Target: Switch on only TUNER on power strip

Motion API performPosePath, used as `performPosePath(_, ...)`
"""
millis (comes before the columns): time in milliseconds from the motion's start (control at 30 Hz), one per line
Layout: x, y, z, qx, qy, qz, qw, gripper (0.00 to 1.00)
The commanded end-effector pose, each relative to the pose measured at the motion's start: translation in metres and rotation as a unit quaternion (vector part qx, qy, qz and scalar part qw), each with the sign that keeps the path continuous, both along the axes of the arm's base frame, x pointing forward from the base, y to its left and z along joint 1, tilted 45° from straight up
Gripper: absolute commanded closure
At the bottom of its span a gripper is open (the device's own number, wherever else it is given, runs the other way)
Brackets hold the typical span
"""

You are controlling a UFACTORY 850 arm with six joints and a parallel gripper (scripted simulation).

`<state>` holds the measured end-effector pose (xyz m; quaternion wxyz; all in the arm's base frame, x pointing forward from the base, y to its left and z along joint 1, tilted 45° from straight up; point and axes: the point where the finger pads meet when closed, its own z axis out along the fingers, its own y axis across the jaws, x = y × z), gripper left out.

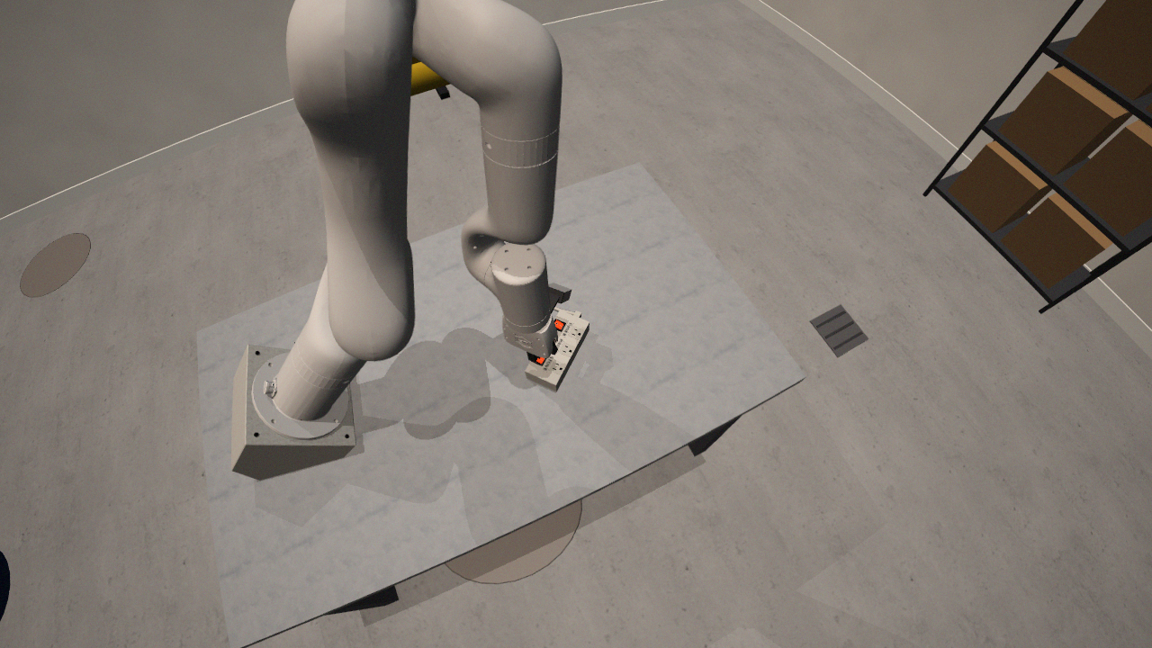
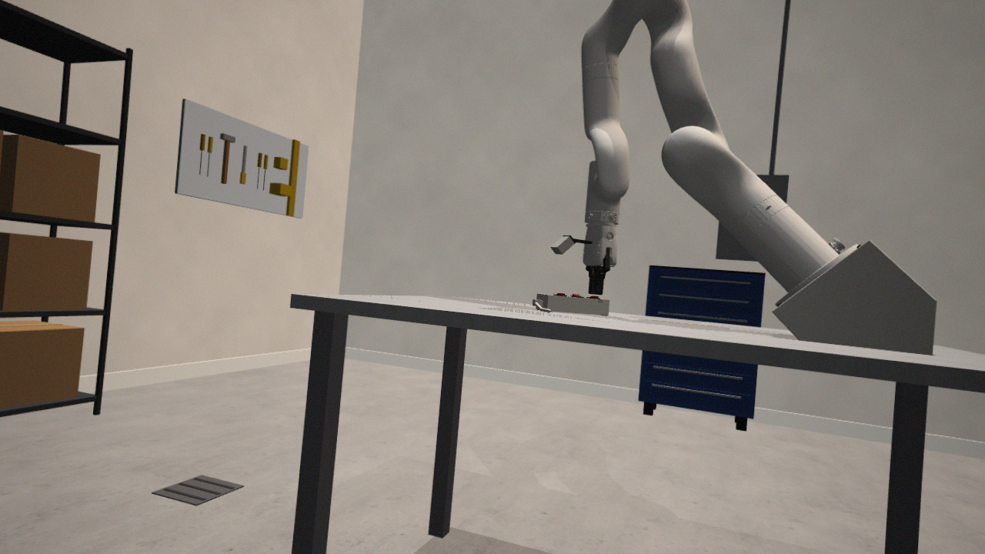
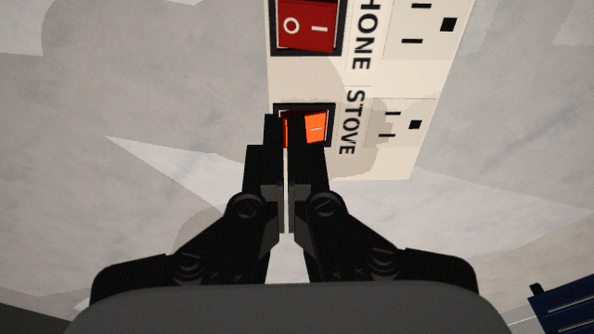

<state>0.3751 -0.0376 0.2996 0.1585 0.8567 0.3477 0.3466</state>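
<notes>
The power strip (image 1: 560, 347) lies flat on the tabletop (image 1: 337, 516), right way up, around the middle and somewhat toward the far edge from the robot's base. At its near end, the switch labelled STOVE (image 3: 312, 127) glows bright orange, and the arm's jaws are right on it. They are squeezed fully together with nothing between them, and their black tips overlap the left part of that switch in the wrist view. Whether they are pressing or only touching is hard to say. Next along the strip, a darker red switch (image 3: 306, 25) sits beside a label cut off at the frame's top, reading "HONE". Each label has a socket to its right. From the side, the gripper (image 2: 596, 281) points straight down, its tip meeting the top of the strip's end nearest the base. From above, the wrist covers much of the strip, though another orange-lit switch (image 1: 558, 324) peeks out beside it. Off past the tabletop stand a blue drawer cabinet (image 2: 702, 341) and shelves of cardboard boxes (image 2: 42, 178).
</notes>
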Motion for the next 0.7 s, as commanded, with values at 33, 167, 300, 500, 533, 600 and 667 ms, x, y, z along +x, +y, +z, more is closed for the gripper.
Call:
performPosePath(33, 0.0004, 0.0, 0.0003, 0.0, 0.0, 0.0, 1.0, 1.0)
performPosePath(167, 0.0009, 0.0, -0.0002, 0.0, 0.0, 0.0, 1.0, 1.0)
performPosePath(300, 0.0013, 0.0, -0.0006, 0.0, 0.0, 0.0, 1.0, 1.0)
performPosePath(500, 0.003, -0.0001, -0.0023, 0.0, 0.0, 0.0, 1.0, 1.0)
performPosePath(533, 0.0033, -0.0001, -0.0026, 0.0, 0.0, 0.0, 1.0, 1.0)
performPosePath(600, 0.004, -0.0002, -0.0034, 0.0, 0.0, 0.0, 1.0, 1.0)
performPosePath(667, 0.0048, -0.0002, -0.0041, 0.0, 0.0, 0.0, 1.0, 1.0)
